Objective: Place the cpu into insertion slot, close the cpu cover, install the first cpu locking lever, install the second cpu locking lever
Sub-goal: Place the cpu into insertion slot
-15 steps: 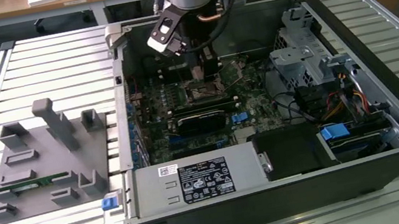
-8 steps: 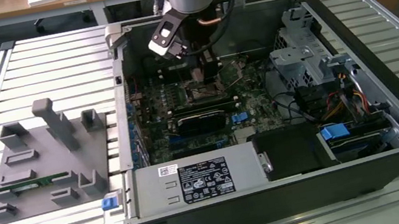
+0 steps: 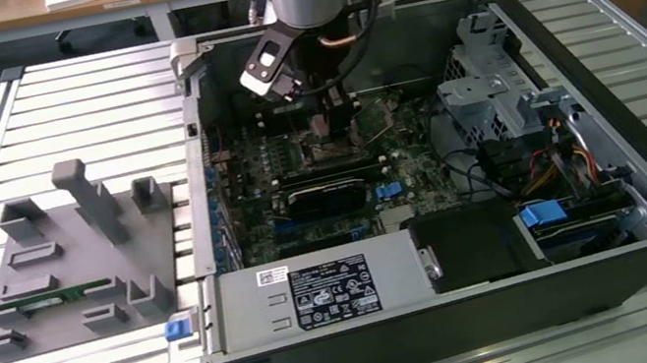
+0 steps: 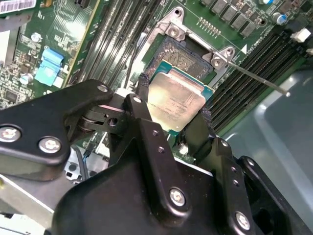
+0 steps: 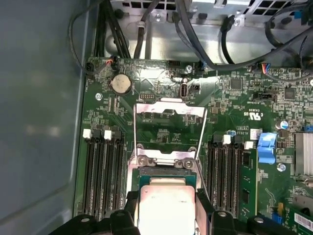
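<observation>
My gripper is shut on the cpu, a flat square chip with a silver-grey top, with one black finger on each of two opposite edges. The chip hangs low over the insertion slot, whose dark centre shows just beyond the chip's edge. In the first wrist view the cpu sits between the fingertips. Past it, the cpu cover stands swung open as a silvery frame. A thin locking lever sticks out free beside the socket. In the exterior view the gripper reaches down into the open computer case.
Long black memory slots flank the socket on both sides. A blue connector and cable bundles lie nearby. A black card and the power supply sit closer to the case front. A grey fixture block stands at the exterior view's left.
</observation>
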Motion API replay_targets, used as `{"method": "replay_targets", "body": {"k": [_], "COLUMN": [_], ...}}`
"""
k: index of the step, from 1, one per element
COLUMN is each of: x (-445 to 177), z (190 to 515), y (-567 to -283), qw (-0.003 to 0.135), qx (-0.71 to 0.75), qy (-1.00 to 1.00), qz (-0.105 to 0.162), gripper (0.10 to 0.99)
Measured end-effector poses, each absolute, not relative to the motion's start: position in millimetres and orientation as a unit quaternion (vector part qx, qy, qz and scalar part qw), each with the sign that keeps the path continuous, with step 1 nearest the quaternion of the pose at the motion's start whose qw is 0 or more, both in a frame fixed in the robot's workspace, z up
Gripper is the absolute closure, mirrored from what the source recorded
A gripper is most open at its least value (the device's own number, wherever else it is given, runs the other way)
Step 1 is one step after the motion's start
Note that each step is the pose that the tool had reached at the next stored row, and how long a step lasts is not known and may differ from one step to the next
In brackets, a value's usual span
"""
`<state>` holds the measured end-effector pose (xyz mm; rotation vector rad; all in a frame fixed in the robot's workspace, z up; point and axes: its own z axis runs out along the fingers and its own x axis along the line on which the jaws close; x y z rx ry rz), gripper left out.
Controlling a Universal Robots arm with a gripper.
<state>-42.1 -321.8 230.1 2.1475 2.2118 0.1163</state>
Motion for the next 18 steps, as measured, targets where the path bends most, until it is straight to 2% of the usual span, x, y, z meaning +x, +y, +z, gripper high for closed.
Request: {"method": "replay_targets", "body": {"k": [18], "x": [-45.1], "z": [213.0], "y": [-321.6], "qw": [0.029], "qx": [0.702], "qy": [0.711], "qz": [0.037], "gripper": [0.545]}}
